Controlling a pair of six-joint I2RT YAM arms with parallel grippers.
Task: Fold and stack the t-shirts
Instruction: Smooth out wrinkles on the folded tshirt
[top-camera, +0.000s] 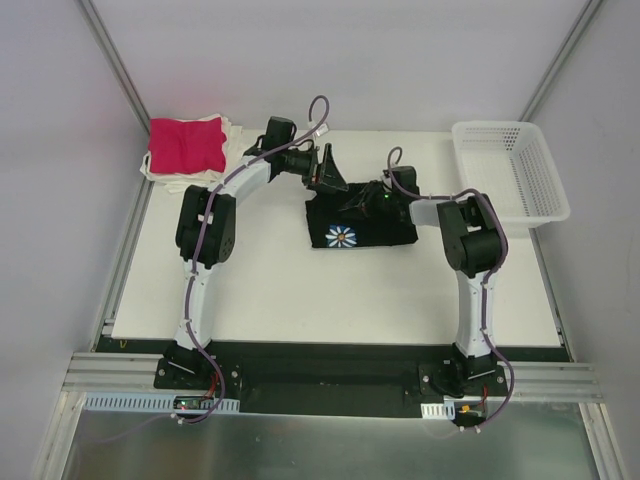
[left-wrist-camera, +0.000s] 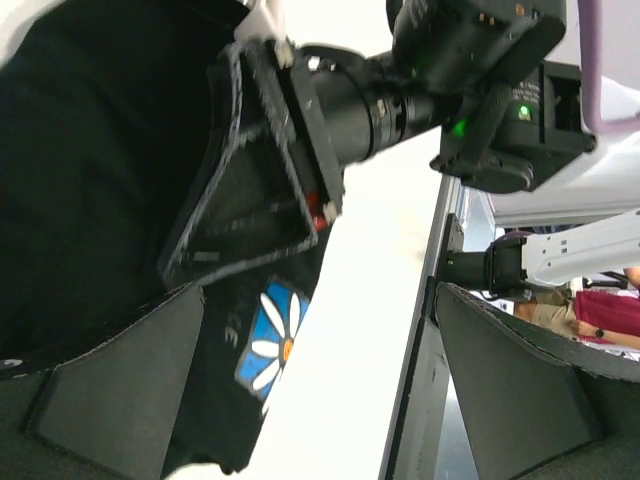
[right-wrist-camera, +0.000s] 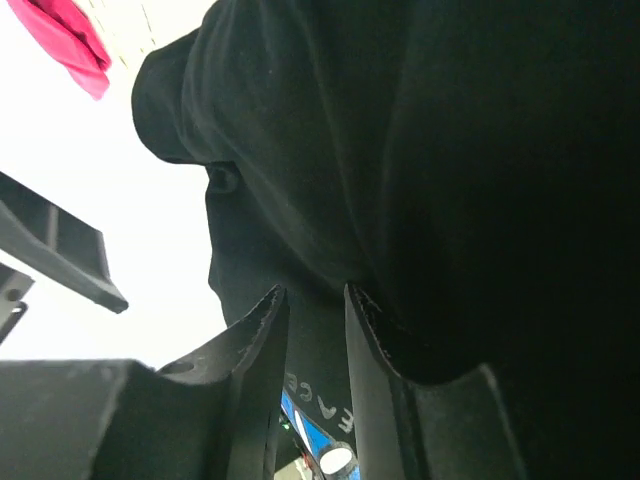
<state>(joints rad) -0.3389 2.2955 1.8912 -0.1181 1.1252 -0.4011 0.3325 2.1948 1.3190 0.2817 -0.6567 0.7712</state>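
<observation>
Folded black t-shirt (top-camera: 360, 228) was seen from above at the middle of the white table (top-camera: 300, 300), its daisy print (top-camera: 342, 236) turned toward the near edge. The left gripper (top-camera: 328, 172) was poised at the shirt's far-left corner with fingers spread wide. The right gripper (top-camera: 368, 196) was set over the shirt's middle. A magenta t-shirt (top-camera: 187, 145) was stacked on white t-shirts (top-camera: 160, 176) at the far-left corner, and a mesh basket (top-camera: 540, 205) was placed at the far right.

From the left wrist, the widely parted fingers (left-wrist-camera: 120, 380) were seen framing the print and bare table.

From the right wrist, the fingers (right-wrist-camera: 255, 330) were seen parted by a narrow gap, with black cloth just beyond the tips.
</observation>
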